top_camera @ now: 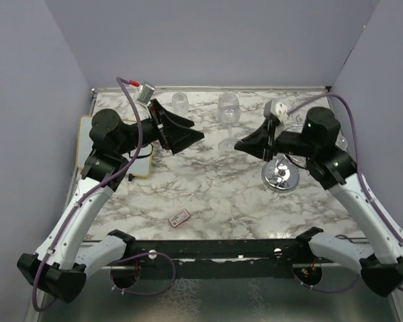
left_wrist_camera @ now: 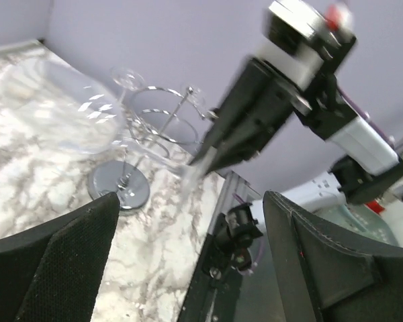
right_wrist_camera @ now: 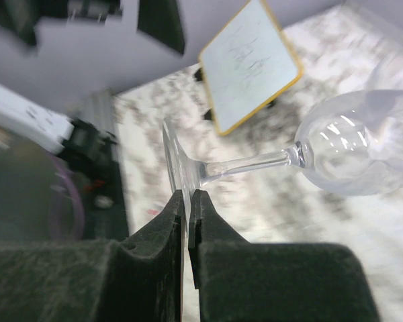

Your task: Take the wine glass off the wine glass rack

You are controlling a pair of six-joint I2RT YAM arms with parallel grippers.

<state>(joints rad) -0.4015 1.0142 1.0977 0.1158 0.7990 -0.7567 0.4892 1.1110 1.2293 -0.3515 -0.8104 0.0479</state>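
1. Where seen from the right wrist, pinches the thin foot of the wine glass [right_wrist_camera: 346,144] edge-on between the fingers [right_wrist_camera: 158,241] of the right gripper [right_wrist_camera: 188,194]; pressed almost together, with only the glass disc between the pads.
2. Runs sideways from that grip: stem straight out, clear bowl beyond it.
3. Sits well off the wine glass rack [top_camera: 280,176] in the top view, to the left of its mirror-like disc base, with the bowl over the marble tabletop [top_camera: 208,194] between the two grippers; cannot tell whether the foot touches the tabletop.
4. Spreads the fingers [left_wrist_camera: 60,261] of the left gripper [top_camera: 188,132] wide; grips nothing, touches nothing, points toward the glass from the left.
5. Shows, from the left wrist, the bowl blurred at upper left, the rack's ring of wire loops and central post behind it, and the right gripper's tip at the foot.
6. Elsewhere on the tabletop: framed whiteboard [top_camera: 82,146] lying partly under the left arm, second clear glass [top_camera: 180,102] near the far edge, small pink card [top_camera: 180,217] toward the near edge.
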